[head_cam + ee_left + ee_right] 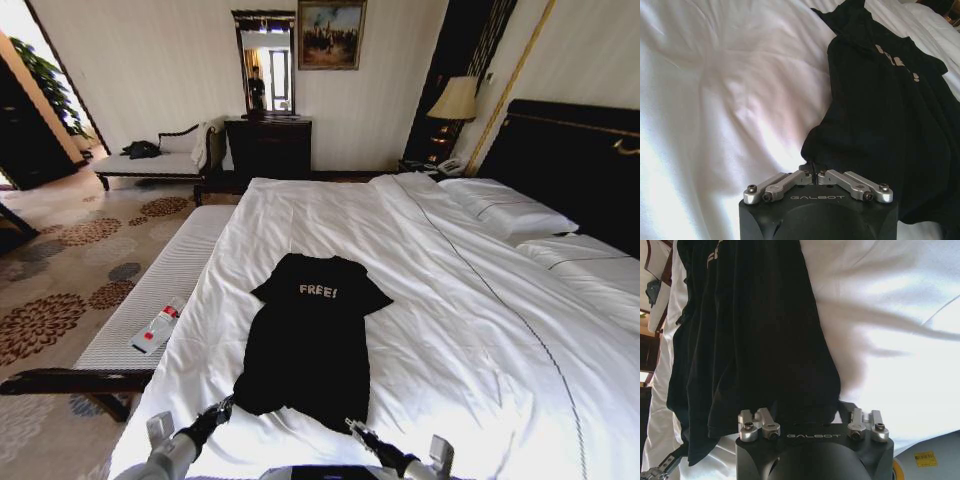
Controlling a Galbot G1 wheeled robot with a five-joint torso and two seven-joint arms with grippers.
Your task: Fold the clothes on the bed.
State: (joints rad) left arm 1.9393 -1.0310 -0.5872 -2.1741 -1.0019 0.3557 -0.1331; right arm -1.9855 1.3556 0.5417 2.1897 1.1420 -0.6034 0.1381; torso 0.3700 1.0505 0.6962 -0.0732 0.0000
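The clothes, a black T-shirt point(310, 345) with white "FREE!" lettering, lie flat on the bed point(480, 330), collar toward the far end and hem toward me. At the hem's left corner my left gripper point(225, 405) has its jaws drawn together on the cloth; the left wrist view has the gripper point(811, 167) pinching the corner of the T-shirt point(880, 115). My right gripper point(352, 427) sits at the hem's right corner. In the right wrist view that gripper point(807, 410) stands open, with the T-shirt point(760, 330) hem lying at its fingers.
A narrow white bench point(150, 300) runs along the bed's left side with a white and red object point(158, 328) on it. Pillows point(505, 210) and a dark headboard point(580, 160) are at the right. A dark dresser point(268, 145) stands by the far wall.
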